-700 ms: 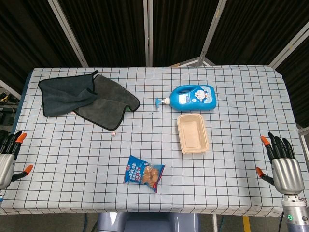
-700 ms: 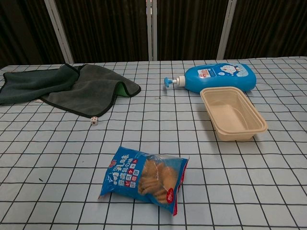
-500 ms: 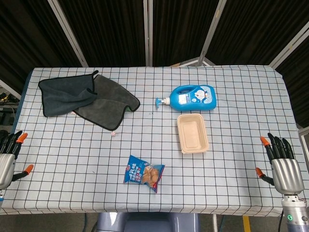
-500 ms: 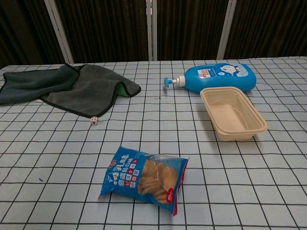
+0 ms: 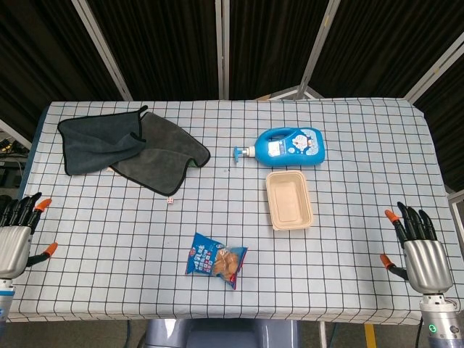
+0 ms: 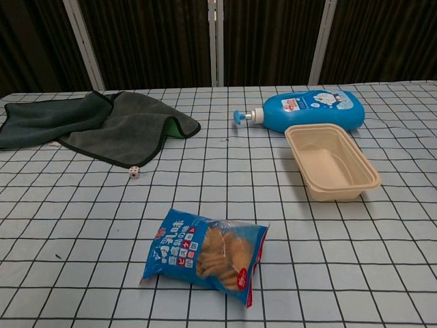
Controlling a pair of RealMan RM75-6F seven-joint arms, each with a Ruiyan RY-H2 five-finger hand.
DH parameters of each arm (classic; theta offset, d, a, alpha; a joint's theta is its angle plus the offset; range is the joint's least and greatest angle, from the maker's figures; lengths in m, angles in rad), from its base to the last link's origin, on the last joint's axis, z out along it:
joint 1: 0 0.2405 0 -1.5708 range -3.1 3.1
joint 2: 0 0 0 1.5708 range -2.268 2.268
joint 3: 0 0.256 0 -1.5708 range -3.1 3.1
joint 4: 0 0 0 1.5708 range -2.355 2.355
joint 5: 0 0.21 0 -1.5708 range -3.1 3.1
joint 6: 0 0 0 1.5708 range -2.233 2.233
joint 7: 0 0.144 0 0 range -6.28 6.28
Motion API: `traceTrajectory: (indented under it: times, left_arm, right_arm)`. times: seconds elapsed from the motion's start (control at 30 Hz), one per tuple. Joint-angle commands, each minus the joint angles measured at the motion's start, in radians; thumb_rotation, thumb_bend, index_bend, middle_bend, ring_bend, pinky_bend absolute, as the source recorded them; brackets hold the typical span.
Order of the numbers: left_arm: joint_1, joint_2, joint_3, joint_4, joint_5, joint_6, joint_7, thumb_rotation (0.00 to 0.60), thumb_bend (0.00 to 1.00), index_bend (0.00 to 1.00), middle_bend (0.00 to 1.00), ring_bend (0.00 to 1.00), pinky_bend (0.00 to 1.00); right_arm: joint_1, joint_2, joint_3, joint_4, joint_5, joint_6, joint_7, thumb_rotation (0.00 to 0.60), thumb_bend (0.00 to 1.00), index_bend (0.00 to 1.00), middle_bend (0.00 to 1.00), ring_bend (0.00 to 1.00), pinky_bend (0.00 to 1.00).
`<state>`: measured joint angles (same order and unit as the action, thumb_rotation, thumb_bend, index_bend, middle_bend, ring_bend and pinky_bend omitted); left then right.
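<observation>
Head view: left hand [image 5: 16, 235] and right hand [image 5: 416, 243] spread, holding nothing (snack bag [image 5: 216, 259] lies long-axis diagonal, well apart).

A table in a checked cloth [image 5: 109, 239] holds grey towels [image 5: 130, 148], a small die [image 5: 170, 200], a snack bag [image 5: 216, 260], a blue pump bottle [image 5: 288, 146] and a beige tray [image 5: 289, 200].
</observation>
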<state>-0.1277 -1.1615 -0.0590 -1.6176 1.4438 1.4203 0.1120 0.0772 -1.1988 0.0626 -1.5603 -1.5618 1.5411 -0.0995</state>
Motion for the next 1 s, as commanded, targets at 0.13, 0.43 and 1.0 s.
traceTrajectory:
  times: [0.13,0.43,1.0]
  left_arm:
    - [-0.086,-0.044,-0.039,-0.043,-0.059,-0.113,0.104,0.600,0.33,0.29,0.00,0.00,0.00]
    - [-0.235,-0.133,-0.122,-0.113,-0.249,-0.259,0.351,0.600,0.33,0.32,0.00,0.00,0.00]
    - [-0.549,-0.456,-0.231,0.067,-0.741,-0.322,0.719,0.600,0.34,0.38,0.00,0.00,0.00]
  right_arm:
    - [-0.001,0.001,-0.005,-0.001,-0.012,0.004,0.016,0.600,0.11,0.17,0.00,0.00,0.08]
    - [0.004,0.008,-0.014,-0.016,-0.027,-0.006,0.033,0.600,0.11,0.18,0.00,0.00,0.08]
    - [0.009,0.030,-0.034,-0.029,-0.050,-0.021,0.099,0.600,0.11,0.18,0.00,0.00,0.08]
